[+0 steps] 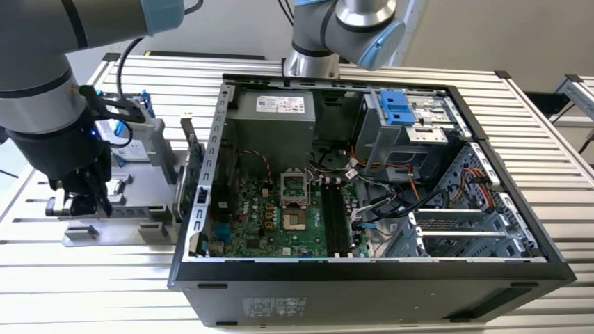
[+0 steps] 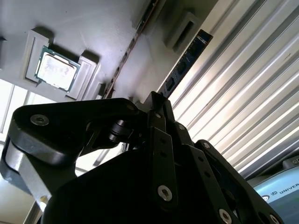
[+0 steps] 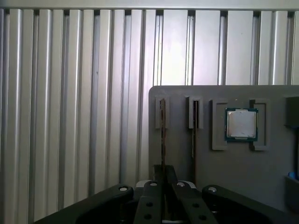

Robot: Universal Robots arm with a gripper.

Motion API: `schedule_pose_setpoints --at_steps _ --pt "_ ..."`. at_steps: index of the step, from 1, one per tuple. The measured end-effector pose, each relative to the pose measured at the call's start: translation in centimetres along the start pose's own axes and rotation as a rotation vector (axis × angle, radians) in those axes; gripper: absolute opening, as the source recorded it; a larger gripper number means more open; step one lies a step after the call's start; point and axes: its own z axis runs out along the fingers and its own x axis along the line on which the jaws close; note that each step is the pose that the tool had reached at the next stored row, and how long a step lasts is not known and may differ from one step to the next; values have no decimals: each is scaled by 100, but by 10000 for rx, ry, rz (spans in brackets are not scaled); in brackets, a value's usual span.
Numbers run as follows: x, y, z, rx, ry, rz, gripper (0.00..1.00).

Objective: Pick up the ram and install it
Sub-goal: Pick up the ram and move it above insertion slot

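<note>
From where I stood, the arm hung over the grey holder (image 3: 224, 186) on the slatted desk (image 3: 70, 116), just beside the open computer case (image 1: 371, 289) on the exterior view's left. The ram (image 3: 162, 135) was held on its edge above one of the holder's narrow slots, near the square CPU chip (image 3: 241, 124), which lay flat in its own recess.

The pincer (image 3: 162, 175) looked clenched on the ram. In both wrist views its fingers were drawn close together, with the thin board running out from between them.

As I judged it, the step in hand was lifting the gripped stick away from the slot to carry it to the computer. To do that well, the fingers needed to bear squarely on the two flat faces, not on the chips' corners. The wrist needed to stay steady, so that nothing twisted the board in the fingers. The neighbouring slot (image 3: 193, 116) was close, so any sideways drift could knock into it. Firm, even pressure would suit a board that thin and stiff; a skewed pinch could let it pivot.
</note>
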Motion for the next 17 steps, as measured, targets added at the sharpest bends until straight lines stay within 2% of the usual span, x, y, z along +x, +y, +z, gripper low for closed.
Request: schedule_pose_setpoints --at_steps 17 --pt "8 6 -130 1 -1 -1 0"
